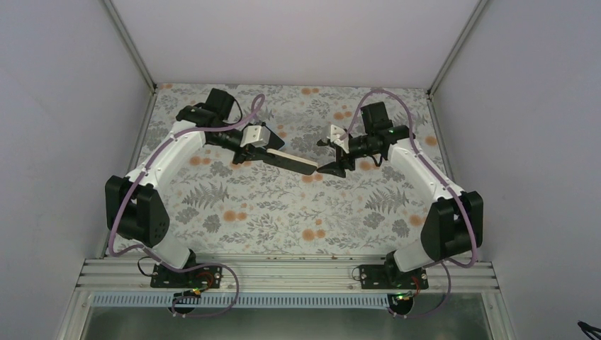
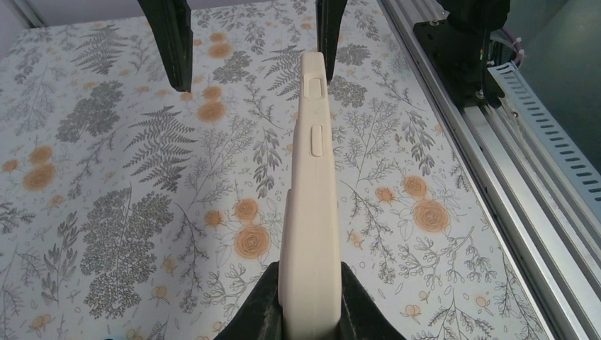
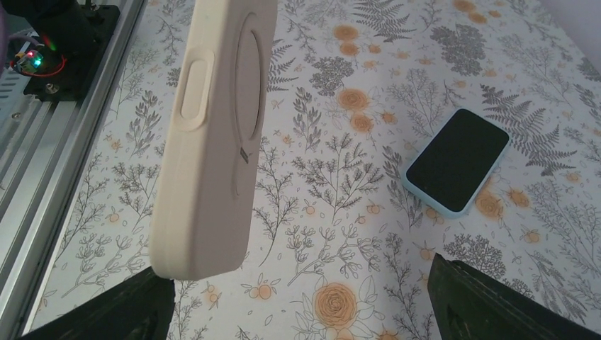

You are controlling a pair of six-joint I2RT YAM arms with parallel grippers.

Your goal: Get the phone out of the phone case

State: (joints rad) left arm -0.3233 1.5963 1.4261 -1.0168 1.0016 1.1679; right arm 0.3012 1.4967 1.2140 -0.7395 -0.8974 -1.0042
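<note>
Table (image 1: 283, 212): covered in a floral cloth that fills the middle of the top view.
Phone case (image 1: 287, 157): cream with a phone still in it, held on edge above the cloth at frame centre. Its long axis slants from centre-left down to the right, and its free end points at the right arm.
Second phone: lies flat on the cloth, dark screen up, at the right-centre of the right wrist view. Its long axis runs lower left to upper right, and it is apart from the case.
Left gripper (image 2: 310, 297): clamped on the case's near end.
Right gripper (image 3: 298, 301): jaws spread wide, holding nothing, with the case's free end between them near one finger.
</note>
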